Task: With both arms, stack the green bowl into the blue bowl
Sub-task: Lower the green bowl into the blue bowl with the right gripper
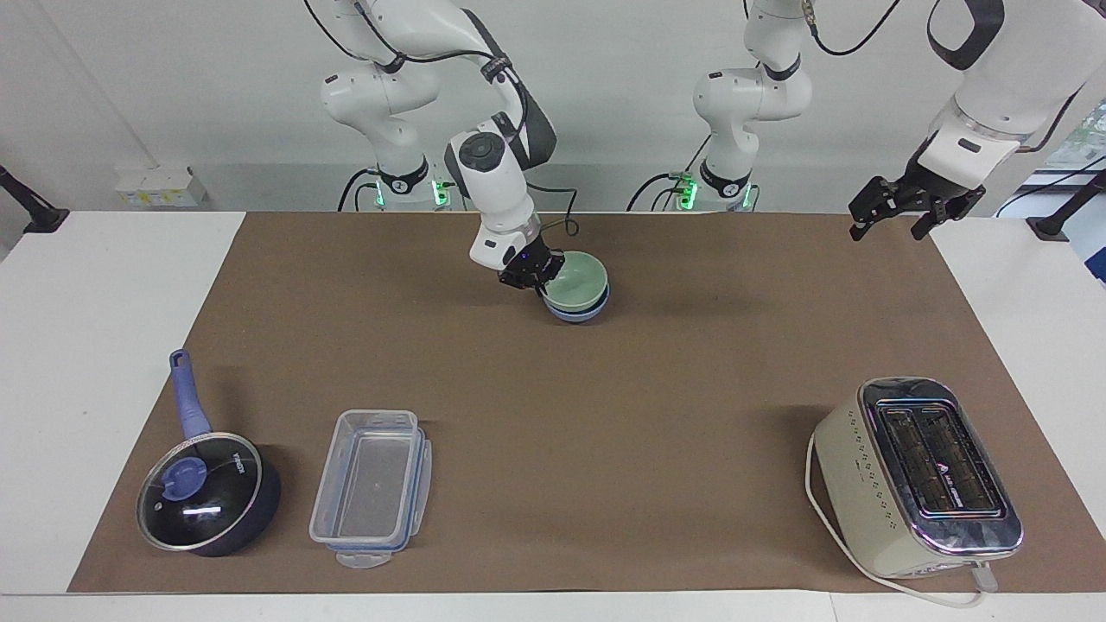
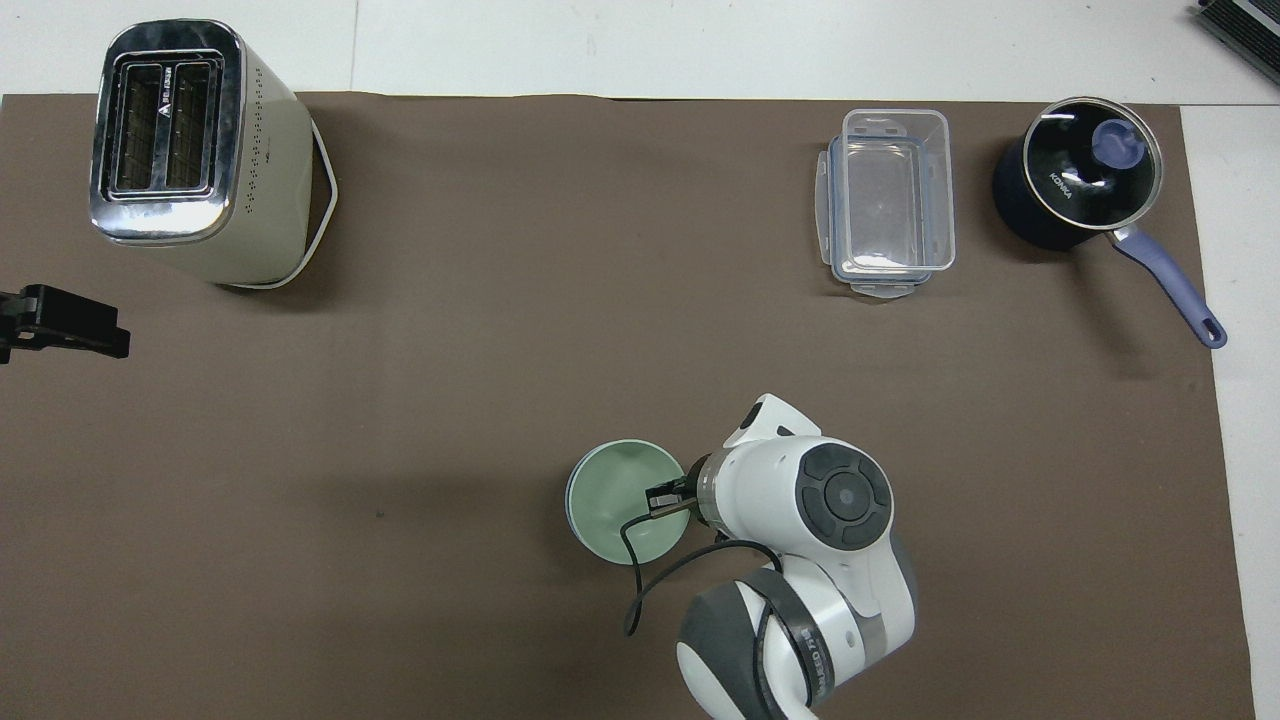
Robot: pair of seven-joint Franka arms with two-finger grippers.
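The pale green bowl (image 1: pixel 577 282) sits down inside the blue bowl (image 1: pixel 581 310) on the brown mat, near the robots. From overhead the green bowl (image 2: pixel 622 495) covers the blue one almost wholly. My right gripper (image 1: pixel 537 278) is shut on the green bowl's rim at the side toward the right arm's end of the table. In the overhead view that gripper's black fingers show beside the white wrist. My left gripper (image 1: pixel 893 212) hangs open and empty in the air over the mat's edge at the left arm's end, and it shows at the overhead view's edge as the left gripper (image 2: pixel 40 325).
A cream toaster (image 1: pixel 918 478) stands far from the robots at the left arm's end. A clear plastic container (image 1: pixel 371 486) and a dark lidded saucepan with a blue handle (image 1: pixel 203 488) lie far from the robots toward the right arm's end.
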